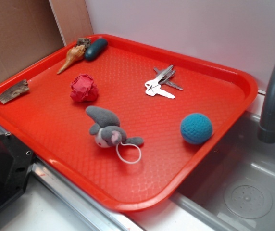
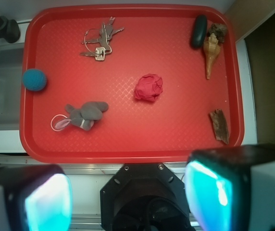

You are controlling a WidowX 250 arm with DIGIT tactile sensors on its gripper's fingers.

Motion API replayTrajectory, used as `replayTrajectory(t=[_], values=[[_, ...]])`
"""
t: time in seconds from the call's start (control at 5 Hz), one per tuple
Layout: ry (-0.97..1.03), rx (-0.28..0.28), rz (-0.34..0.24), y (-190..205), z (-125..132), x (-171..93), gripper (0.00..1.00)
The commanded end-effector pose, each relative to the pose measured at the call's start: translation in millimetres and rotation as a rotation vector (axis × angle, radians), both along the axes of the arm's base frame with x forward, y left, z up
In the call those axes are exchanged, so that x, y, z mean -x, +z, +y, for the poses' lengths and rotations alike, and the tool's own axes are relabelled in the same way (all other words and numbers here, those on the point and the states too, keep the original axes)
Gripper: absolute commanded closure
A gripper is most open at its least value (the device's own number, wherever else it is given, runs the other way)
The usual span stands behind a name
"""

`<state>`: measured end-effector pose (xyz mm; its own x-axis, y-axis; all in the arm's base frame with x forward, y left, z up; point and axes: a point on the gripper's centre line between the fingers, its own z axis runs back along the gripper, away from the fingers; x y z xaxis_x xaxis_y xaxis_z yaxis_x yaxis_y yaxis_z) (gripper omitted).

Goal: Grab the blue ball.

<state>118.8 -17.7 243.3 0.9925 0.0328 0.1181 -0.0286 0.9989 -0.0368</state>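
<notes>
Gripper (image 2: 128,197) is seen only in the wrist view, at the bottom edge of frame, pointed straight down from high up. Two fingers (image 2: 224,187) are spread wide apart, one at lower left, one at lower right, pads glowing cyan. Nothing is held between them. Black robot base is seen between the fingers, at centre bottom. In the exterior view only a dark black part of the robot (image 1: 3,168) is visible at lower left; its pose cannot be made out.
</notes>
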Motion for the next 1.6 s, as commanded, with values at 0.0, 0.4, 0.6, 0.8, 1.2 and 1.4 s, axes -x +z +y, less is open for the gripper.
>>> replayTrajectory(t=[0.0,0.4,0.6,0.8,1.2,1.4], values=[[0.0,0.0,0.0,0,0,0,0.0],[-0.483,-0.111,0.047,-68,-94,-82,0.0],[-0.732,-0.111,0.032,-86,-117,-110,0.0],[-0.98,-0.145,0.002,-105,-132,-127,0.0],[-1.343,-0.044,-0.108,-126,-123,-124,0.0],[-1.382,-0.042,-0.074,-143,-129,-118,0.0]])
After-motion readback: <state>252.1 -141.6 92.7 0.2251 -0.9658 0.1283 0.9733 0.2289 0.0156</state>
